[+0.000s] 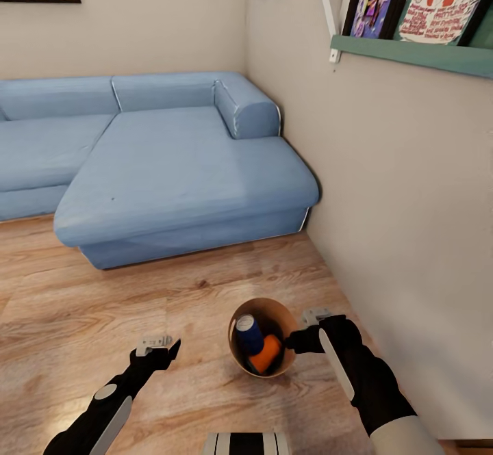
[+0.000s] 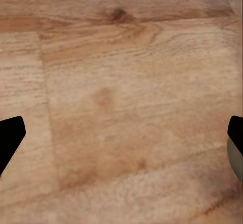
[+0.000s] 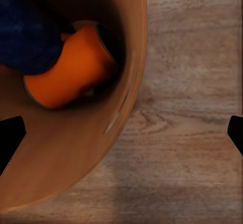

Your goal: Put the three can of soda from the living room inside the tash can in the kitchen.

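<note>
Two cans (image 1: 257, 344) in the bin (image 1: 282, 313); right gripper (image 3: 121, 133) spread over its rim (left gripper (image 2: 121, 135) spread too).

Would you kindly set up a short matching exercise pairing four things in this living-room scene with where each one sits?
Things:
1. orange can
2. trash bin
3. sofa
4. left gripper

Places:
A. against the corner of the two walls
B. over bare wood floor, apart from the bin
C. lying tilted inside the bin beside the blue can
D. on the floor by the right gripper

Pairs: 1-C, 2-D, 3-A, 4-B
</note>
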Motion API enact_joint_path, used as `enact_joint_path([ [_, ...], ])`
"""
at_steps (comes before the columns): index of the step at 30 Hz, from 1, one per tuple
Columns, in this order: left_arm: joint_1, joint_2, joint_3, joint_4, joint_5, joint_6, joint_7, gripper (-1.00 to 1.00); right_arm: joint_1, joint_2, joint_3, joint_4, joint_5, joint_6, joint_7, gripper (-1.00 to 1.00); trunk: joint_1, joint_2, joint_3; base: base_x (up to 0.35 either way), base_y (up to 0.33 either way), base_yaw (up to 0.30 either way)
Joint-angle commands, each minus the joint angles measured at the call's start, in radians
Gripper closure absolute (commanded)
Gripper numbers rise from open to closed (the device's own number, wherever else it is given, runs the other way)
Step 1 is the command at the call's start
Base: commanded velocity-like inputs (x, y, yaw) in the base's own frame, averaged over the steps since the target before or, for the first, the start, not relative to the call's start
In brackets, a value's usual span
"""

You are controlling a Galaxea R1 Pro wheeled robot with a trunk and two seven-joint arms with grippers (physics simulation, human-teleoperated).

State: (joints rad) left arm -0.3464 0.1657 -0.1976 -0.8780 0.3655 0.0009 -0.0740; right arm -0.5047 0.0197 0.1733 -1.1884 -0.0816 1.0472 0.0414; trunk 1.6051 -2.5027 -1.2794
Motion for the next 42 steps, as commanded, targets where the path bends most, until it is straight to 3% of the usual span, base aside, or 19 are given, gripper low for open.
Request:
enact_joint_path([
  [1, 0.0, 0.0, 0.0, 0.0, 0.0, 0.0, 0.0, -1.0, 0.0, 0.0, 0.0, 0.0, 0.0, 0.0, 0.0, -1.0, 0.0, 0.0, 0.004, 0.0, 0.0, 0.0],
  [12, 0.0, 0.0, 0.001, 0.001, 0.0, 0.001, 0.0, -1.0, 0.0, -0.001, 0.0, 0.0, -0.001, 0.0, 0.001, -1.0, -0.007, 0.007, 0.046, 0.0, 0.0, 0.0],
  [42, 0.0, 0.0, 0.0, 0.041, 0.001, 0.002, 0.0, -1.0, 0.0, -0.001, 0.0, -0.001, -0.001, 0.0, -0.002, -1.0, -0.122, 0.217, 0.14, 0.0, 0.0, 0.0],
])
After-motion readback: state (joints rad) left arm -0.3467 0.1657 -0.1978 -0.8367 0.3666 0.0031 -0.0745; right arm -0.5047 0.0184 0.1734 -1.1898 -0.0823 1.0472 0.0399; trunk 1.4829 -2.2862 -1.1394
